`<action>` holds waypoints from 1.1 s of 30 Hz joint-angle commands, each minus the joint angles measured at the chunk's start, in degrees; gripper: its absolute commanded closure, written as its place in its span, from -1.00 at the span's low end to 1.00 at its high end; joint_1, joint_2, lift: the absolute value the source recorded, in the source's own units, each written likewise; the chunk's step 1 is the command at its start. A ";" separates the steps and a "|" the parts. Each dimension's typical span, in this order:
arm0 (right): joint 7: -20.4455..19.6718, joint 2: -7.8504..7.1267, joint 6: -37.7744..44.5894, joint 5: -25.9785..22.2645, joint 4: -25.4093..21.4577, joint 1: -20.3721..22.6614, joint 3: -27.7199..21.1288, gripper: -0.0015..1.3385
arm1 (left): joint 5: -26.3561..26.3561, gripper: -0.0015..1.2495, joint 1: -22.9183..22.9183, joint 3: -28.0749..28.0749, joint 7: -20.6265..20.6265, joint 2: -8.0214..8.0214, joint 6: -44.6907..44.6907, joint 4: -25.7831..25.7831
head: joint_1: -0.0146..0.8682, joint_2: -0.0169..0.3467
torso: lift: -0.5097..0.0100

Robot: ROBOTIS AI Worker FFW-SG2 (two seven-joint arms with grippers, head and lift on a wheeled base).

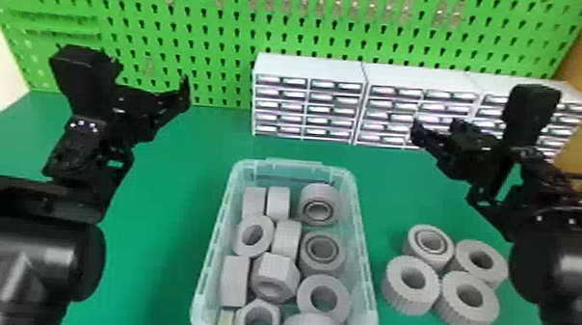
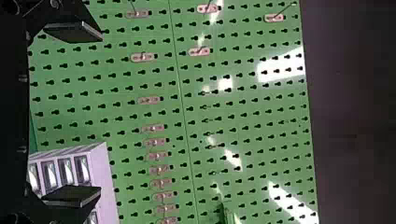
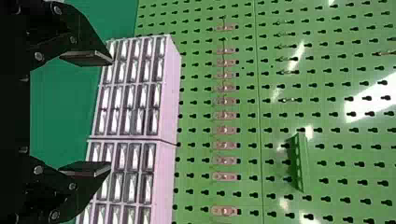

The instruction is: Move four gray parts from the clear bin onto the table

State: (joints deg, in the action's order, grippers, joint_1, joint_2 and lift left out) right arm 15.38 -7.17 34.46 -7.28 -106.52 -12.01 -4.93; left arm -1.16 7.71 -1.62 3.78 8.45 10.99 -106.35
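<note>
Four gray parts (image 1: 471,319) lie on the table (image 1: 166,215) right of the bin (image 1: 365,265), nearer the right gripper (image 3: 110,113) than the left gripper (image 2: 100,113); both jaws apart, empty; transfer presumably complete.

Cannot read any text, label, brand, number or sign in head view, left wrist view or right wrist view.

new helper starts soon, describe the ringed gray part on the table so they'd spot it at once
On the green table, right of the clear bin, four gray parts sit in a cluster. The ringed gray part is in the far row, on the bin side. Unlike its three neighbours, it has an inner ring around its hole.
</note>
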 commanded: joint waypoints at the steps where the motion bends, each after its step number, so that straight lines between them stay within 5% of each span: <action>1: 0.08 -0.12 -0.01 -0.02 0.00 -0.21 0.36 -0.30 | -0.16 -0.79 -0.06 0.04 0.00 -0.01 0.00 0.00 | 0.59 -0.76 | 0.77; 33: 0.08 -0.56 -0.01 0.33 0.00 -0.30 0.98 -0.30 | -0.42 -0.79 -0.24 0.04 0.00 -0.01 0.00 0.00 | 0.59 -0.76 | 0.77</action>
State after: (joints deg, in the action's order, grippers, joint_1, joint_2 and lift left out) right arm 15.39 -7.73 34.45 -6.94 -106.52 -12.30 -3.96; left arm -1.63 7.40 -1.65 3.78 8.44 10.98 -106.35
